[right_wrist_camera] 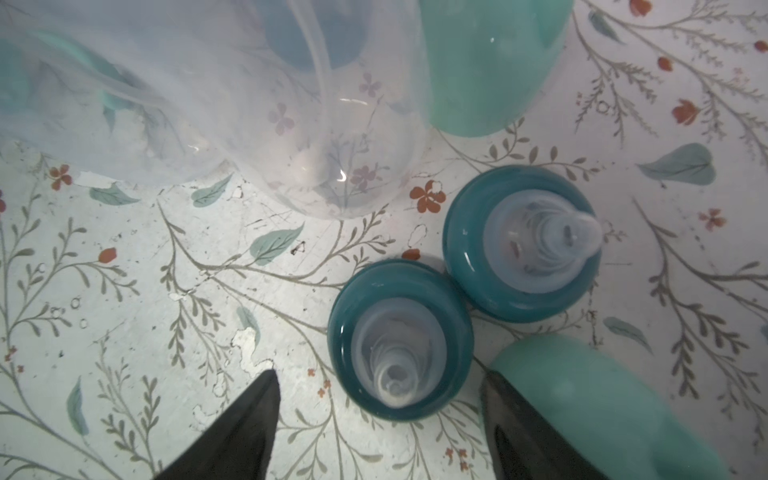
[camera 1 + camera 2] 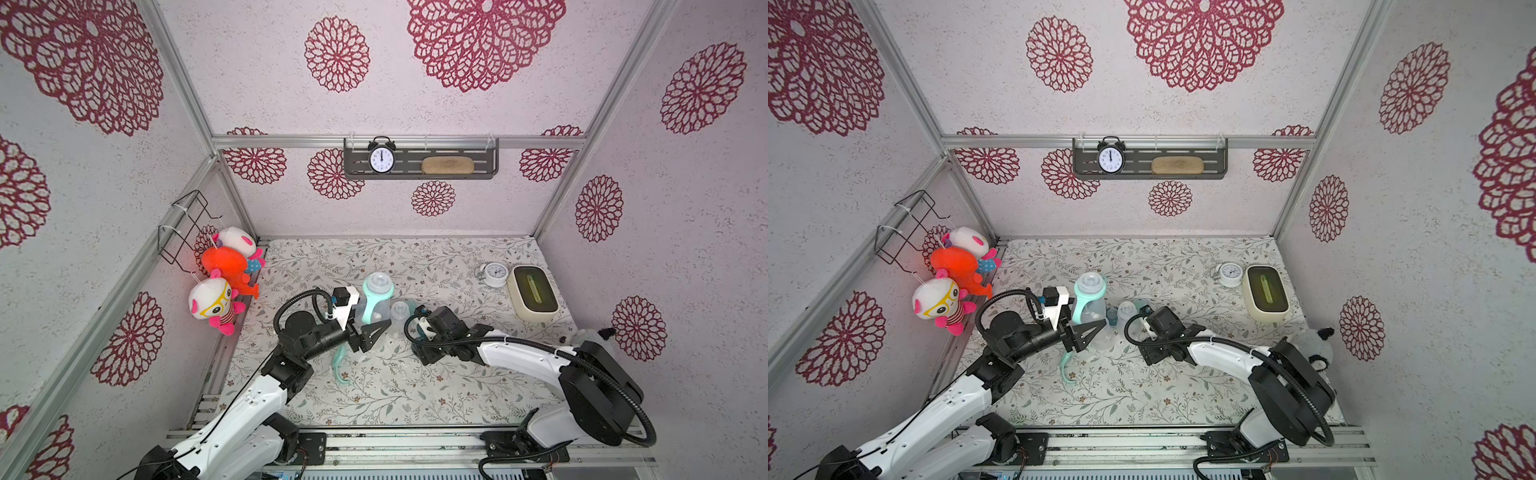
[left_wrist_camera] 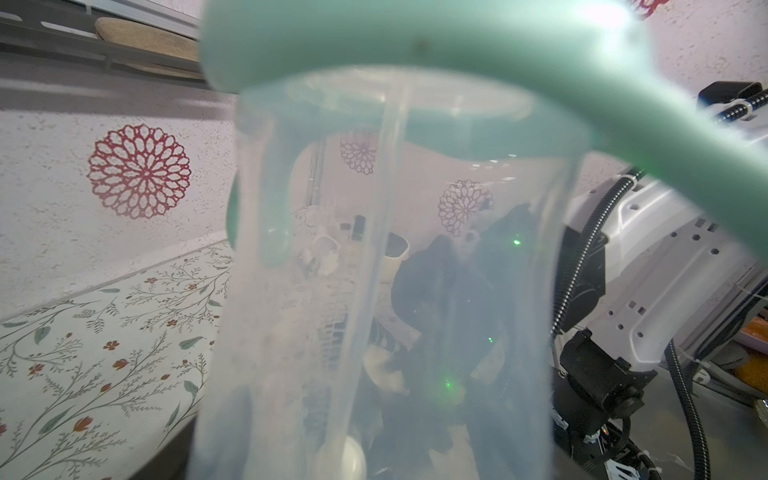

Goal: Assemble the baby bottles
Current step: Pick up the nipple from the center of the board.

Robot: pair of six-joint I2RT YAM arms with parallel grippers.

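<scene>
My left gripper (image 2: 374, 321) is shut on a clear baby bottle (image 2: 377, 286) with a mint-green handle ring, held upright above the table. That bottle (image 3: 374, 270) fills the left wrist view and hides the jaws. My right gripper (image 1: 378, 374) hangs open over the floral table. Just ahead of its fingertips (image 1: 257, 399) a dark teal nipple collar (image 1: 401, 340) stands on the table, and a second collar (image 1: 521, 245) stands touching it. Mint caps (image 1: 490, 62) (image 1: 590, 407) lie beside them. Another clear bottle (image 1: 332, 145) (image 2: 400, 311) stands between the two arms.
A loose mint handle (image 2: 340, 368) lies on the table under the left arm. A white alarm clock (image 2: 494, 274) and a cream box (image 2: 534, 297) stand at the back right. Plush toys (image 2: 216, 301) hang on the left wall. A grey plush (image 2: 582, 336) sits at the right edge.
</scene>
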